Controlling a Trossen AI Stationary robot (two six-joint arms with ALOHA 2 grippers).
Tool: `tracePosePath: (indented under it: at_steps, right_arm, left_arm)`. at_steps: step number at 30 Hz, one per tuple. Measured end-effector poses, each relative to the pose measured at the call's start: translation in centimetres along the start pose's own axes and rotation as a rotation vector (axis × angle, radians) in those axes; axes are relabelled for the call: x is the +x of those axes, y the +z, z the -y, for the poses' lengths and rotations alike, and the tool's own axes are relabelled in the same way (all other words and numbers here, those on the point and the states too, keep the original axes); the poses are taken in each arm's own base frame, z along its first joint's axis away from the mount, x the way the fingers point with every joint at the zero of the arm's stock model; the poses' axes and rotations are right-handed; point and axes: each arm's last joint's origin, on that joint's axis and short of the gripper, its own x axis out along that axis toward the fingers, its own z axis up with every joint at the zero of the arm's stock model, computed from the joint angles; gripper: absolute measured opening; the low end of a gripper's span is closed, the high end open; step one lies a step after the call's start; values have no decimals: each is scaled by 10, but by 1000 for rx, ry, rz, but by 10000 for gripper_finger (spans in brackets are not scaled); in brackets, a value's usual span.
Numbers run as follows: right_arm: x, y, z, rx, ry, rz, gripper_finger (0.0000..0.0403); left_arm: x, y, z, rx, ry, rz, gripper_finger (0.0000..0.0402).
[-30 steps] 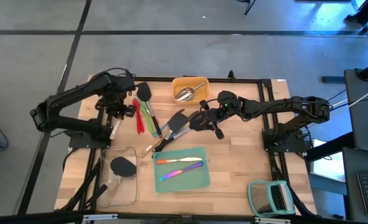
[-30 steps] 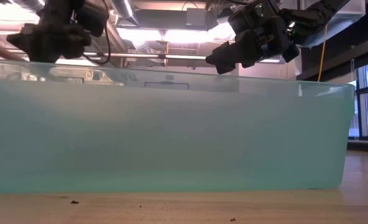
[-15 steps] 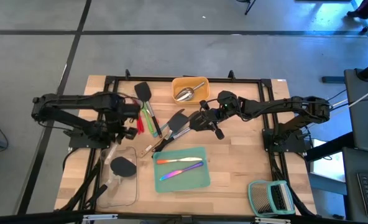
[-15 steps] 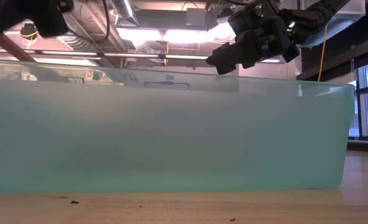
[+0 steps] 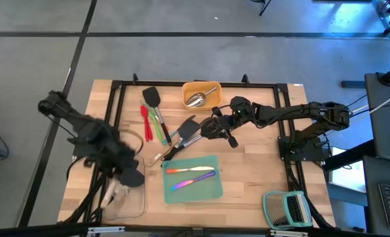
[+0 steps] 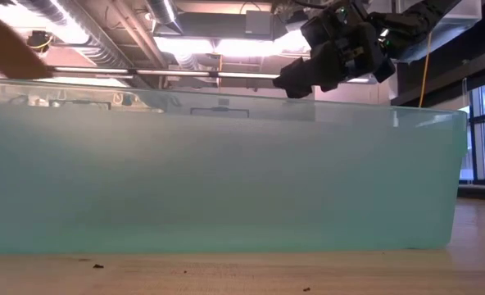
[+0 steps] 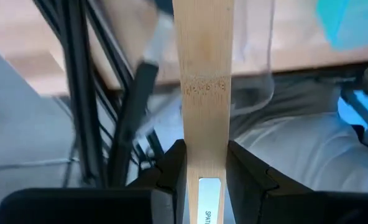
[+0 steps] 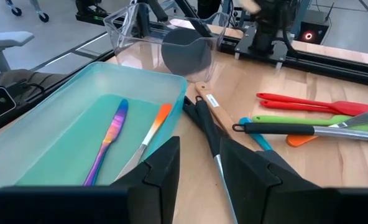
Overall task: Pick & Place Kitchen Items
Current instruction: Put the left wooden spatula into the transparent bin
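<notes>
Left gripper (image 7: pixel 204 171): clamped on a wooden spatula handle (image 7: pixel 204 81), lower left of the high view, over the clear tray (image 5: pixel 134 205).

Right gripper (image 5: pixel 207 129): fingers apart, nothing between them; hovering mid-frame above the black spatulas (image 5: pixel 187 129).

Red spatula (image 5: pixel 145 123) and green-handled tool (image 5: pixel 159 125): centre-left.

Steel scoop (image 5: pixel 196 99): inside the yellow tray (image 5: pixel 186 89), top centre.

Iridescent cutlery (image 5: pixel 192 181): inside the teal tray (image 5: pixel 215 191), bottom centre.

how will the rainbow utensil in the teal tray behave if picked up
Probably stiff: the rainbow utensil looks like one slim metal piece. Its glossy sheen suggests it may slip in a grip. Lying flat in the teal tray, it is likely awkward to lift.
</notes>
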Motion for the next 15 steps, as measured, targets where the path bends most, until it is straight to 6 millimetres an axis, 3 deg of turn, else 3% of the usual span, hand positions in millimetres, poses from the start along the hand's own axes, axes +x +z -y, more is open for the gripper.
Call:
tracePosePath:
  at_steps: [7, 15]
  right_arm:
    - [0, 0, 0, 6, 1, -4, 119]
    - [0, 0, 0, 4, 0, -1, 119]
  left_arm:
    - [45, -43, 8, 26, 40, -51, 78]
    - [79, -51, 26, 40, 61, -29, 78]
